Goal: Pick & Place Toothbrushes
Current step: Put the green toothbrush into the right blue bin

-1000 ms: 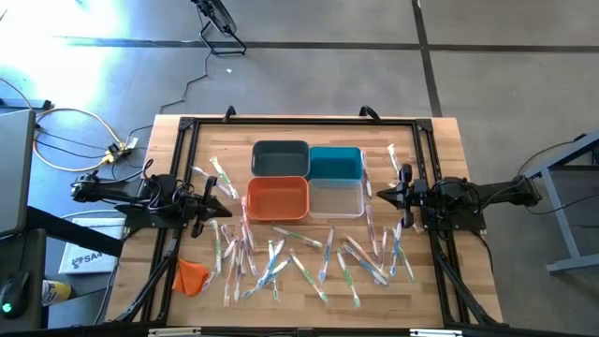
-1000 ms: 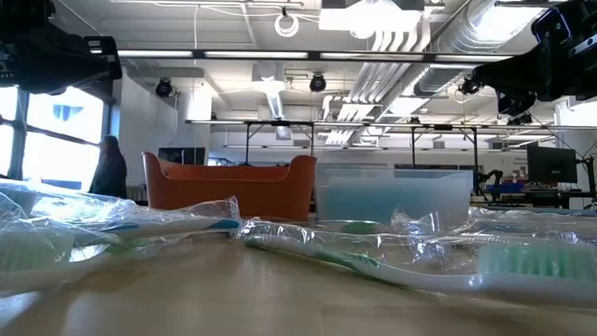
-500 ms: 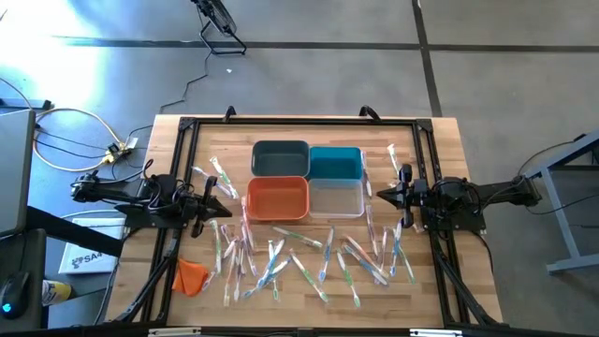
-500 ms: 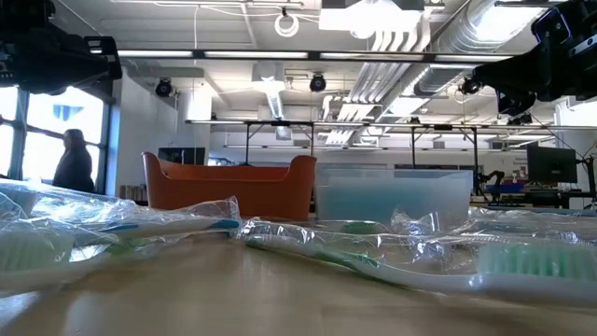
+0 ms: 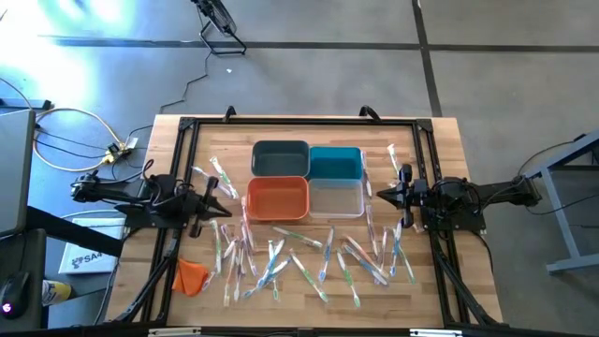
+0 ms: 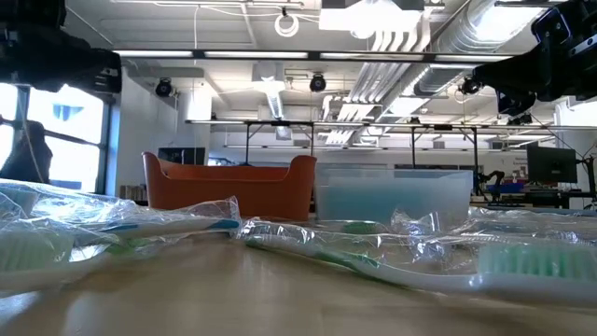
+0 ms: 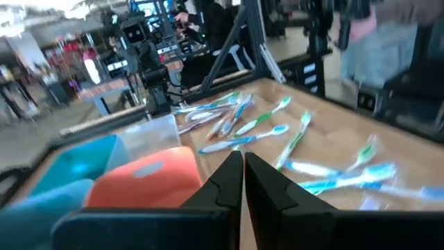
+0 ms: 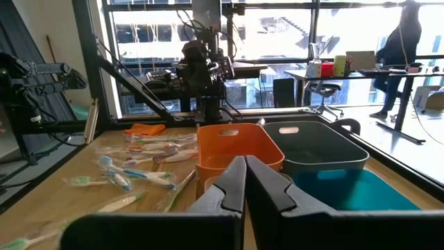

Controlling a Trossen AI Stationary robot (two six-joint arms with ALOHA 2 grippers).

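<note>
High view. The wooden table (image 5: 440,131) carries four bins packed two by two at its middle: dark grey bin (image 5: 280,157), teal bin (image 5: 335,162), orange bin (image 5: 277,198) and clear bin (image 5: 337,197). The toothbrushes (image 5: 309,257) lie scattered over the near half of the table, in front of the bins, with a few more beside the bins on either side. They are thin sticks in clear shiny wrappers, with white, green or blue handles, crossing one another at many angles. A small orange cloth-like lump (image 5: 191,275) sits near the table's front left corner. The left gripper (image 5: 227,195) points inward just left of the orange bin, fingers together and holding nothing; the right gripper (image 5: 372,192) points inward just right of the clear bin, likewise closed and empty.

Low view. Wrapped toothbrushes fill the foreground: crinkled clear film, pale green bristle heads (image 6: 532,259), one blue-tipped handle. Behind them stand the orange bin and the clear bin, side by side. A person (image 6: 28,159) shows at the far left, in the room beyond.

Left wrist view. The two dark fingers (image 7: 260,187) meet, nothing between them. Past them lie green and blue toothbrushes on the wood, beside the orange bin.

Right wrist view. The fingers (image 8: 229,184) are pressed together, empty. Toothbrushes lie on the wood beside the orange bin; a person (image 8: 402,42) stands far off.
</note>
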